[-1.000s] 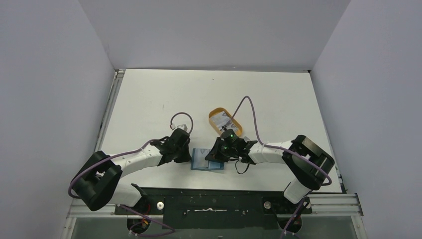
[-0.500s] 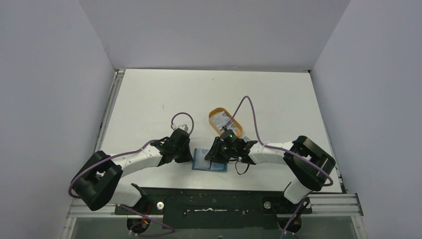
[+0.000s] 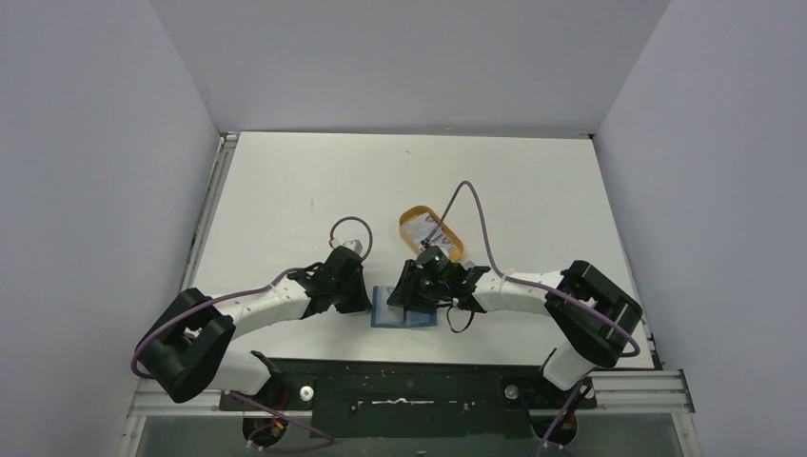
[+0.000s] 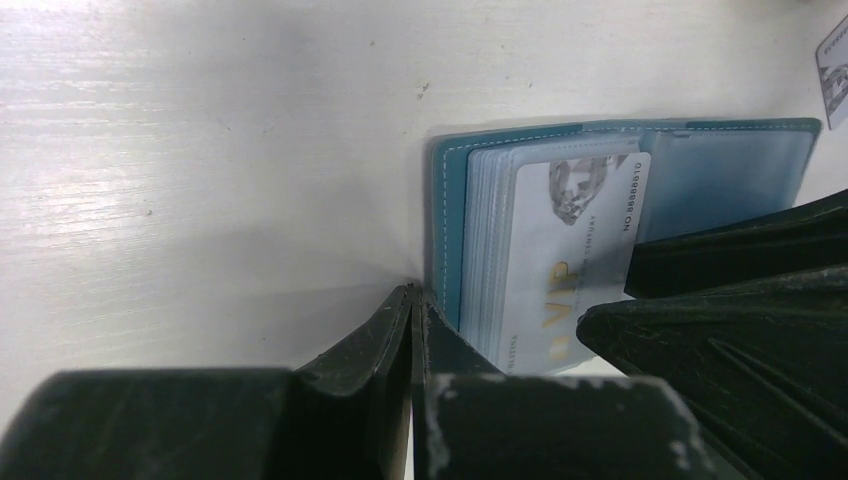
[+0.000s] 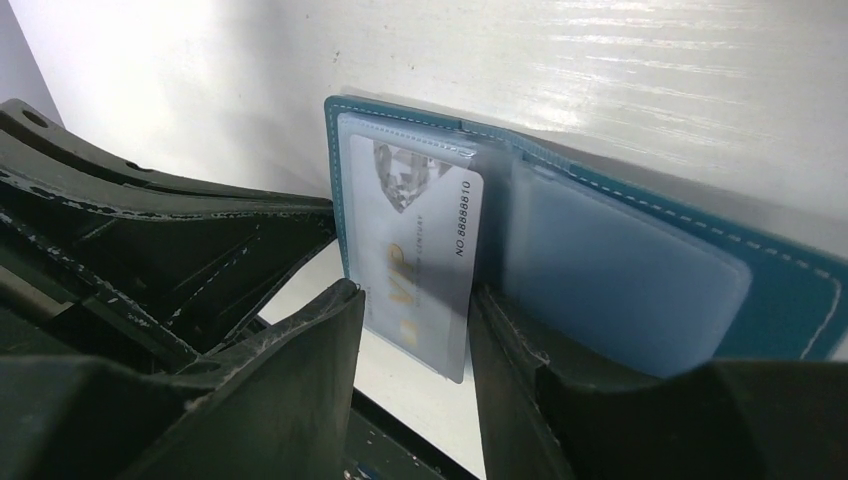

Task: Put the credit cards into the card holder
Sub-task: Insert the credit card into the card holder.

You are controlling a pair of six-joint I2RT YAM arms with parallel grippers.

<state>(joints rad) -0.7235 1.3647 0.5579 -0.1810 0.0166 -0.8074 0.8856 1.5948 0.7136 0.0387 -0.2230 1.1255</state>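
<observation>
The teal card holder [image 3: 385, 312] lies open on the table between both grippers. A silvery credit card [image 5: 415, 260] with gold "VIP" print sits partly inside its left clear pocket [image 4: 570, 260], its near end sticking out past the edge. My right gripper [image 5: 413, 300] is open, one finger on each side of that protruding end, not pinching it. My left gripper [image 4: 413, 295] is shut with nothing between its jaws, and its tips rest against the near left corner of the card holder [image 4: 450, 230]. Another credit card [image 3: 423, 228] lies in the orange tray.
The orange-tan oval tray [image 3: 447, 243] stands just behind the right gripper. A corner of a card [image 4: 835, 60] shows at the top right of the left wrist view. The table's dark front rail [image 3: 409, 381] runs close to the card holder's near edge.
My right gripper has opened and let go of the credit card, which stays in the pocket. The left gripper stays shut at the card holder's corner.
</observation>
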